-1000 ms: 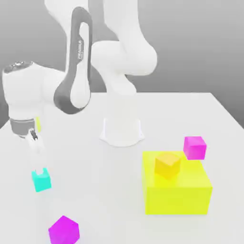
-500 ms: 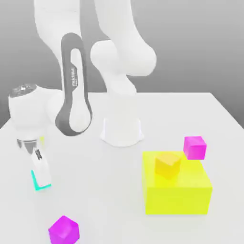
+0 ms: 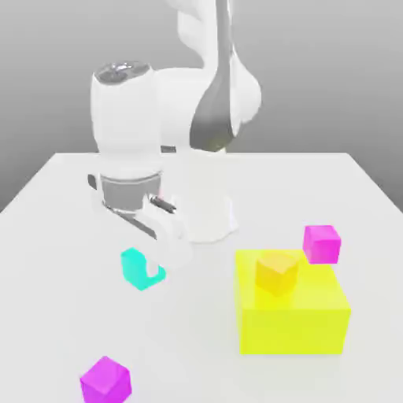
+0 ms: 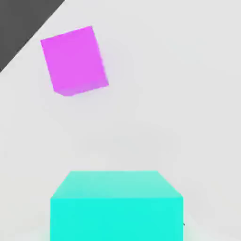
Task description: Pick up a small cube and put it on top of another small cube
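Backing white table [image 3: 71, 189]: gray wall [image 3: 47, 71]

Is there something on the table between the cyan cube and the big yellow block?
No; exterior view shows bare table between cyan cube and yellow block.

Cyan cube [image 3: 139, 268]: its exterior-view right side hidden behind my finger [image 3: 167, 250]; in the hand view [image 4: 116, 207] its lower part runs off the frame. My upper arm links [image 3: 206, 31]: cropped by the exterior view's top edge.
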{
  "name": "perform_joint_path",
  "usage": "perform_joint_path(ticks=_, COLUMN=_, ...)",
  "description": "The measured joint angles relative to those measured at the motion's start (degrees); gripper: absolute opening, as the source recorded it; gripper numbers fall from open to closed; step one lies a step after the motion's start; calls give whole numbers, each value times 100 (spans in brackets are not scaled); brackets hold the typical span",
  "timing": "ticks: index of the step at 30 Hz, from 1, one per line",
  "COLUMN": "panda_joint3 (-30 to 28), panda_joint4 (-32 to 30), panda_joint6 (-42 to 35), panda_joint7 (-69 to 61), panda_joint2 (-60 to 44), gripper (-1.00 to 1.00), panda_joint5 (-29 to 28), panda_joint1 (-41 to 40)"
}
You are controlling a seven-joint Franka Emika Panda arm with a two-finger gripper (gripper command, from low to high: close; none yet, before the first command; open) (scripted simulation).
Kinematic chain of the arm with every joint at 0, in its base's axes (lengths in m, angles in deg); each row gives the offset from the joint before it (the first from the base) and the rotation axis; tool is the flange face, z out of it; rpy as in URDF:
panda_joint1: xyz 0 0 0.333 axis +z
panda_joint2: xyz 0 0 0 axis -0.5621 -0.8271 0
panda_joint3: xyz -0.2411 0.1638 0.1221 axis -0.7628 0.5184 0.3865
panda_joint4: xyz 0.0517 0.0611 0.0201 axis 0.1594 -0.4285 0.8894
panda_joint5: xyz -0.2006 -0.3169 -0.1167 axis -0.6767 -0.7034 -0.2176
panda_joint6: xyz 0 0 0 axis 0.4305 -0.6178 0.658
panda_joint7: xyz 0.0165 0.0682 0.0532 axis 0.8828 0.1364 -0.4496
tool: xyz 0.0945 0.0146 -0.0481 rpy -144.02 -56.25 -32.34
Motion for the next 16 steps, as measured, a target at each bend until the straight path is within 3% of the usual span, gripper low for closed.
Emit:
perform_joint_path(ticks=7, panda_joint3=1049, panda_joint4=42, panda_joint6=-1003, panda_joint7=682, panda_joint2=973, gripper=-100, panda_joint5=534, panda_joint1=1172)
perform_joint_path(ticks=12, panda_joint3=1326, panda_joint4=-216, panda_joint6=-78, panda_joint7=848, panda_joint2=302, gripper=-100, panda_joint5=510, panda_joint1=1206)
perform_joint_path(ticks=13, panda_joint3=1354, panda_joint4=-257, panda_joint6=80, panda_joint7=866, panda_joint2=183, gripper=100, panda_joint5=496, panda_joint1=1195)
perform_joint_path(ticks=16, panda_joint3=1354, panda_joint4=-257, panda_joint6=80, panda_joint7=866, panda_joint2=183, gripper=100, panda_joint5=497, panda_joint1=1195)
